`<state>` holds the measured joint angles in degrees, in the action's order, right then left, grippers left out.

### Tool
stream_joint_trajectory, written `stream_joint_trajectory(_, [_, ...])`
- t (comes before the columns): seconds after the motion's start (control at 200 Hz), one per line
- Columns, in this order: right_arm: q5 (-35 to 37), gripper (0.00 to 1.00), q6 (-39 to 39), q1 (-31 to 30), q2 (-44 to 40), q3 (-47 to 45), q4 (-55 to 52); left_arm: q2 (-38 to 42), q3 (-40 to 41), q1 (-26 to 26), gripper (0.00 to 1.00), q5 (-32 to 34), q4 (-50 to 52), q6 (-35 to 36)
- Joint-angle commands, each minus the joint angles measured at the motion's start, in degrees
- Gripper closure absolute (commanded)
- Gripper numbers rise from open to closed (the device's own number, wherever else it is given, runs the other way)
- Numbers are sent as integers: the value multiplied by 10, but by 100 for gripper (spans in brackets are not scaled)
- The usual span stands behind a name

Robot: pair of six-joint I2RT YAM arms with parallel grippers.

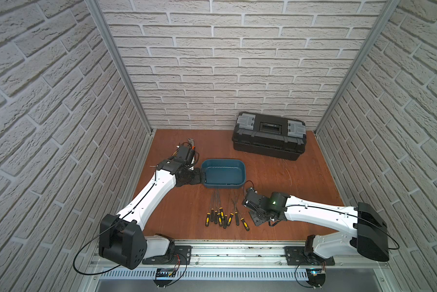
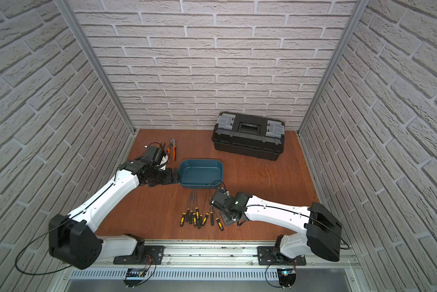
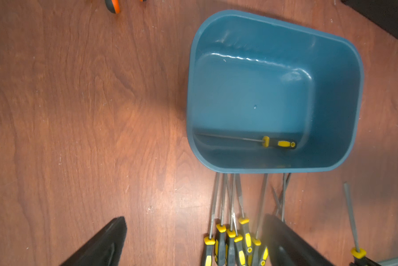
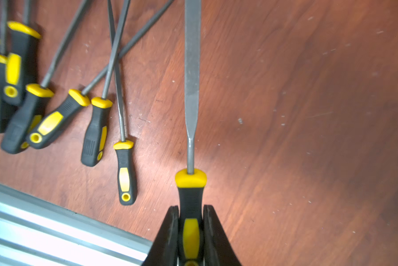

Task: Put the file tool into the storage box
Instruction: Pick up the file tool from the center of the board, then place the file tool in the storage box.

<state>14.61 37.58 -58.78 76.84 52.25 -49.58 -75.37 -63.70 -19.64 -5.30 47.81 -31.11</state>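
Observation:
The teal storage box (image 1: 240, 185) (image 2: 220, 166) stands mid-table; the left wrist view shows one black-and-yellow file (image 3: 246, 139) lying inside the box (image 3: 345, 76). Several more files (image 1: 221, 216) (image 2: 196, 217) (image 4: 94, 129) lie in a fan in front of it. My right gripper (image 4: 190, 207) (image 1: 256, 220) is shut on the handle of a flat file tool (image 4: 192, 69) just right of that fan, blade pointing toward the box. It is off the wood. My left gripper (image 3: 198, 241) (image 1: 199, 175) (image 2: 173, 175) is open, holding nothing, at the box's left end.
A large black toolbox (image 1: 269, 136) (image 2: 249, 136) with grey latches sits at the back right. Orange-handled pliers (image 2: 172, 149) (image 3: 112, 5) lie behind the left arm. An aluminium rail (image 4: 43, 218) (image 1: 237, 250) runs along the table's front edge, close to the file handles.

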Motion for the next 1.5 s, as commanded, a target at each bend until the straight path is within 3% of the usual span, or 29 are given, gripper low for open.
stream_joint_trajectory(0.0, [50,93,14,-2,-36,1,-31,3,-35,-3,2,-16,-17,-7])
stream_joint_trajectory(0.195, [94,93,-24,12,-35,43,-45,-17,-66,-3,2,-30,-27,-23])
stream_joint_trajectory(0.365, [86,93,-105,53,-1,110,-45,-34,-94,-3,2,-24,-26,-39])
stream_joint_trajectory(0.755, [-45,93,-329,159,117,255,-1,-66,-145,0,2,13,8,-47])
stream_joint_trajectory(1.185, [-72,94,-471,171,323,447,-39,-63,-167,70,2,4,54,-27])
stream_joint_trajectory(1.495, [-50,96,-544,171,390,465,-30,-54,-151,77,2,5,59,-32])
